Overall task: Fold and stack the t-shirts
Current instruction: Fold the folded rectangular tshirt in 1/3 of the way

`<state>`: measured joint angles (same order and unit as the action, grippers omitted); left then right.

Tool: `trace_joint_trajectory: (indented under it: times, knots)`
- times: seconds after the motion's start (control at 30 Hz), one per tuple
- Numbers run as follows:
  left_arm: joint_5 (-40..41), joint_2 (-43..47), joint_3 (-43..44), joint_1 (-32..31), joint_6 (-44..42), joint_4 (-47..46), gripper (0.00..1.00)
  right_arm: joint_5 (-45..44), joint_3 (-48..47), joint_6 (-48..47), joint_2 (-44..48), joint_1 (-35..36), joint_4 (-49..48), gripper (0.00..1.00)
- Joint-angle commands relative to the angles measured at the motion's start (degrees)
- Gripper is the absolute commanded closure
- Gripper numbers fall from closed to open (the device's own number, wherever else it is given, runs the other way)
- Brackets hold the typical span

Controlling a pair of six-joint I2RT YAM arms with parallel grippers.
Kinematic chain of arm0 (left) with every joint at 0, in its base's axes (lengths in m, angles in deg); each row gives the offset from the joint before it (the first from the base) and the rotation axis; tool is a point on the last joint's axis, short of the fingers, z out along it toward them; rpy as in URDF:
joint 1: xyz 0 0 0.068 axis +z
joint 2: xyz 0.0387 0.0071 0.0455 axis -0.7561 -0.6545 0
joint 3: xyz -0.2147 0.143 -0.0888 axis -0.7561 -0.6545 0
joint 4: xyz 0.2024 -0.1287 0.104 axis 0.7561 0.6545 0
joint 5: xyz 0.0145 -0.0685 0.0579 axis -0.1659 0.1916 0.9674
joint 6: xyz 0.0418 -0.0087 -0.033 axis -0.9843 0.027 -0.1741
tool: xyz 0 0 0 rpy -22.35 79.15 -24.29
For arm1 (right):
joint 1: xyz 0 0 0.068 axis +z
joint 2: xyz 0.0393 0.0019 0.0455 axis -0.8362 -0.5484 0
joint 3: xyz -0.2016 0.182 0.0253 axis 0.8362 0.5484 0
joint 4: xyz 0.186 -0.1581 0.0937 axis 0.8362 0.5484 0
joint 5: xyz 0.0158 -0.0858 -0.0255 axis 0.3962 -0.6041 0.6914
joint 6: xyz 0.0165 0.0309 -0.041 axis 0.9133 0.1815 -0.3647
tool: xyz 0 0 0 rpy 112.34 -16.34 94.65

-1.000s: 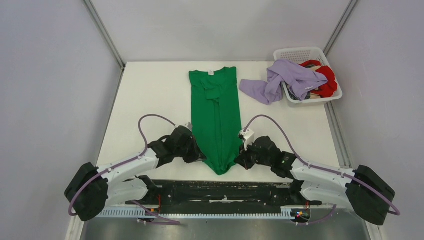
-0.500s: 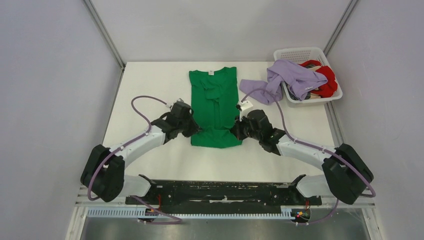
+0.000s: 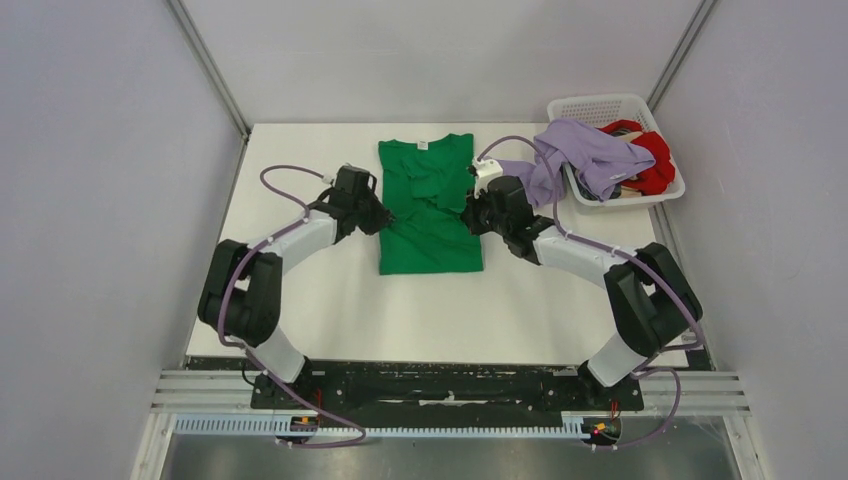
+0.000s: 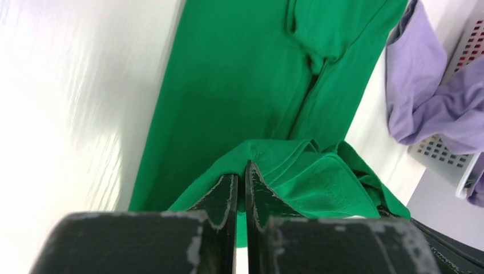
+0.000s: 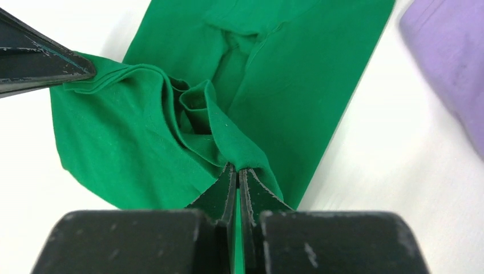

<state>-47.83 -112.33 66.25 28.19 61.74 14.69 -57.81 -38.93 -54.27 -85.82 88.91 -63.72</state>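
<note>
Left of the white basket (image 3: 598,100), on the table (image 3: 300,290): green t-shirt (image 3: 430,245), folded lengthwise, near hem raised over its middle. Left gripper (image 4: 241,169) and right gripper (image 5: 237,170) each pinch a hem corner. Lavender t-shirt (image 3: 590,150) drapes over the basket's left rim; red t-shirt (image 3: 658,160) lies inside the basket.

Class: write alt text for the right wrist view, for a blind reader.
The right gripper, shut, pinches a bunched fold of the green t-shirt above the white table. The left gripper holds another edge, upper left.
</note>
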Motion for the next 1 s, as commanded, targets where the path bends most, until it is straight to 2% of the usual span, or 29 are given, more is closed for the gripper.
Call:
trace_joint_trajectory:
  times: [0.0, 0.17, 0.37, 0.83, 0.9, 0.97]
  knots:
    - [-2.6, -4.7, 7.0, 1.0, -4.0, -3.8, 0.94, 0.1, -5.5, -2.3, -3.4, -1.9, -1.8, 1.00]
    - [-2.7, -10.3, 12.8, 1.3, -4.1, -1.4, 0.94, 0.8, -8.5, -3.0, -7.6, -3.2, -1.9, 1.00]
    - [0.5, -13.2, 15.4, 1.9, -3.8, -1.2, 0.92, 0.8, -12.1, -3.7, -12.8, -5.1, -2.8, 1.00]
    - [0.4, -19.6, 19.2, 4.1, -2.8, -0.4, 0.90, 5.3, -16.4, -4.9, -20.8, -7.5, -7.9, 0.99]
    - [0.3, -20.3, 20.0, 4.2, -2.9, -0.3, 0.82, 5.4, -17.2, -4.7, -21.8, -7.7, -7.8, 0.95]
    - [0.2, -20.8, 20.7, 4.5, -2.9, -0.5, 0.69, 5.4, -18.4, -4.4, -22.8, -8.0, -7.8, 0.86]
